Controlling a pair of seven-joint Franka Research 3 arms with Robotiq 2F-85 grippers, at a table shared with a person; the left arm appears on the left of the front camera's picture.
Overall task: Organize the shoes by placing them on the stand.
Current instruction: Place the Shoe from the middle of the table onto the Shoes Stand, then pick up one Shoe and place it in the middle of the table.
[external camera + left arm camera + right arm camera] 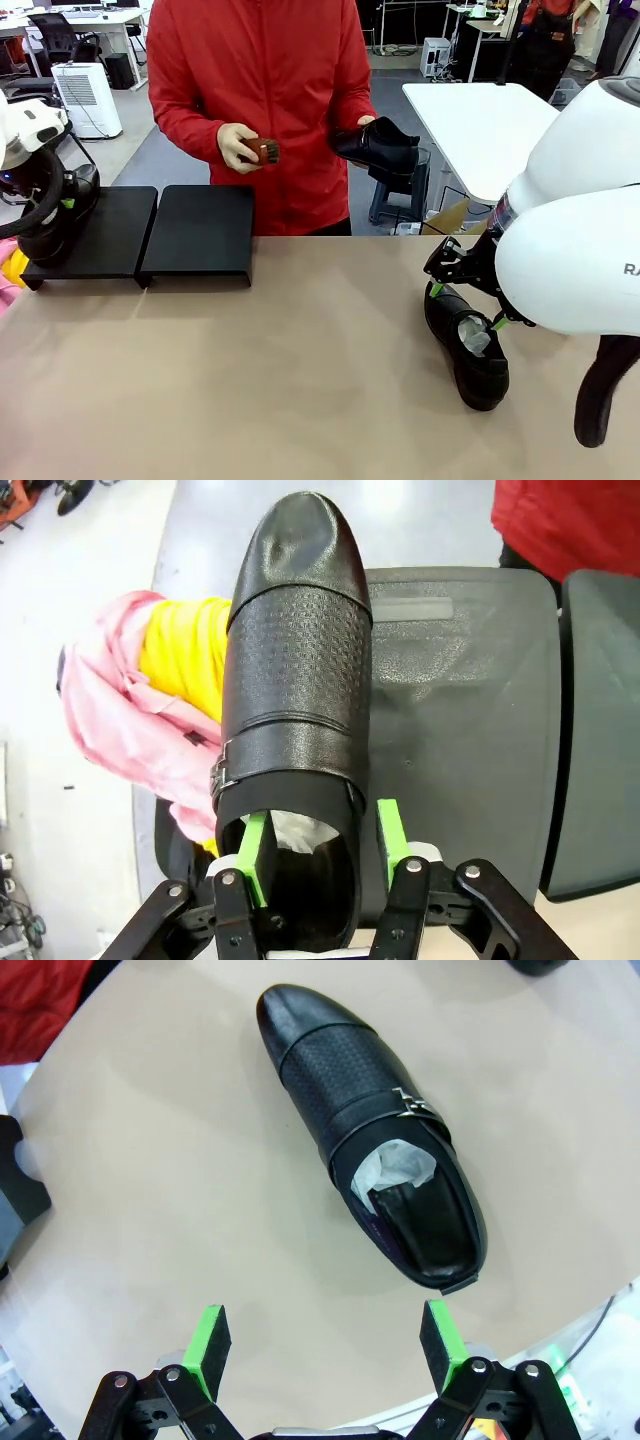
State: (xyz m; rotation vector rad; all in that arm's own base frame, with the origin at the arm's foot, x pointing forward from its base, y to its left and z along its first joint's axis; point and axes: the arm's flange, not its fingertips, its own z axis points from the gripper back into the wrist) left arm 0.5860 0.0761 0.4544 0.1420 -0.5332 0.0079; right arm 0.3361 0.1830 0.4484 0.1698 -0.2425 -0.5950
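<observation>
While the right tool [322,1312] hangs released, pads wide apart, I read the nearest shoe [350,1110] lying on the bench [150,1210] just ahead of it. Its long axis runs diagonally: heel toward the tool, toe pointing away to the far left. The pads therefore do not sit square across it, and I judge a wrist roll is required before descent. The right arm is the nearer one. Farther off, the left tool [320,815] stands parted astride the side wall of a second shoe [300,660], not pinching. That shoe rests along the outer edge of the stand [460,700]. Beyond, a person [260,80] holds a third shoe [380,145] and a brush [265,150].
</observation>
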